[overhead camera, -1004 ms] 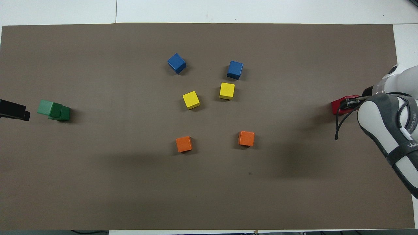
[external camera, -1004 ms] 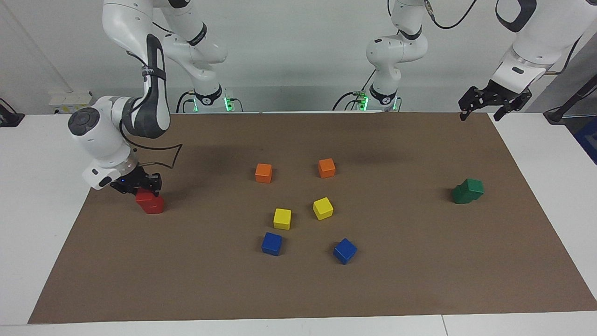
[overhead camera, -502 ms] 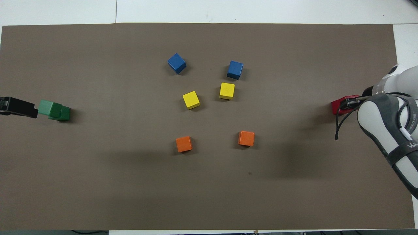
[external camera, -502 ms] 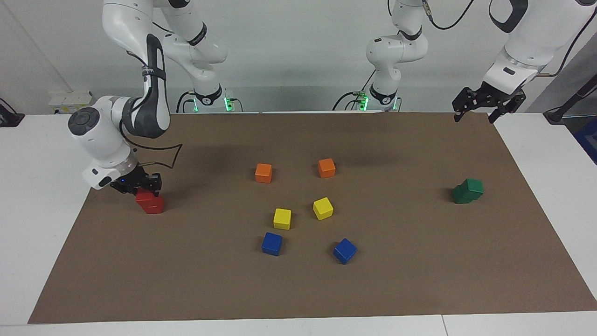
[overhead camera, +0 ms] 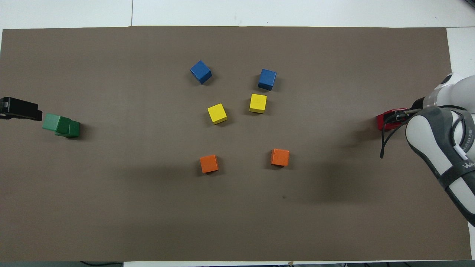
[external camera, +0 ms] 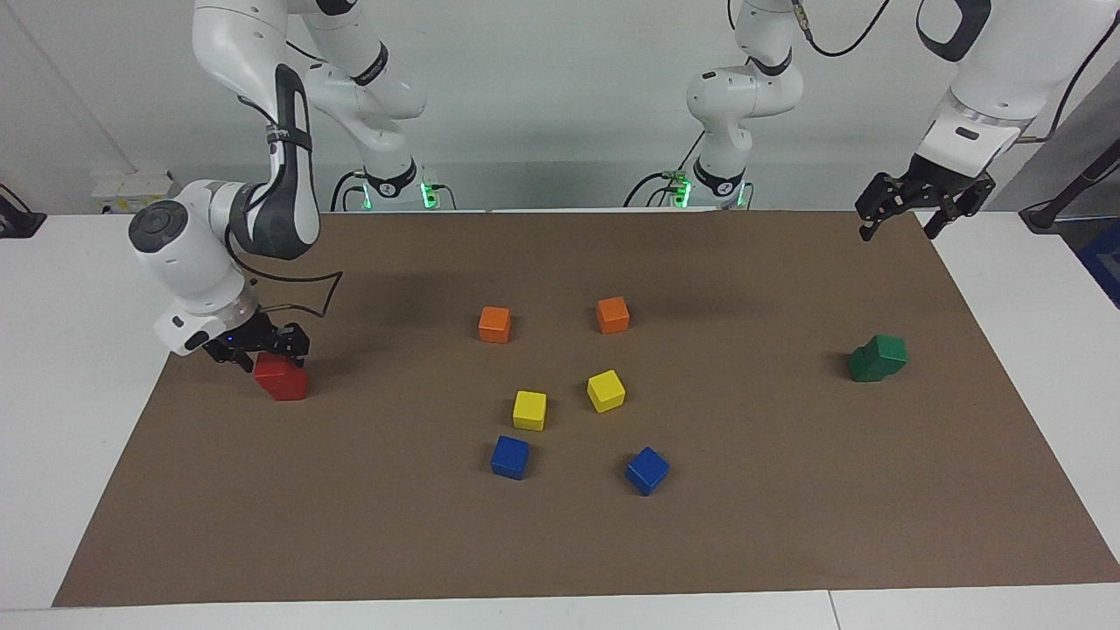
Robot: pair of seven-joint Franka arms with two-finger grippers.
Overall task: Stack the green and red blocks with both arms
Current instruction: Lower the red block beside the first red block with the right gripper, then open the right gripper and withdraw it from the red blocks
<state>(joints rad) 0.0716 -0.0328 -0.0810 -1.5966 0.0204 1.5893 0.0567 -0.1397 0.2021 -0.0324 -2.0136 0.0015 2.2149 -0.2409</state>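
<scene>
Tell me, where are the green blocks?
The green blocks sit stacked on the brown mat, at the left arm's end, apart from the other cubes.

Bright, even light from above; soft shadows fall on the brown mat (external camera: 787, 525); both views sharp.

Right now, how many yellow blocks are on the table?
2. Both sit mid-mat: one yellow block beside the other yellow block, with the blue blocks farther from the robots and the orange blocks nearer. None looks hidden.
</scene>
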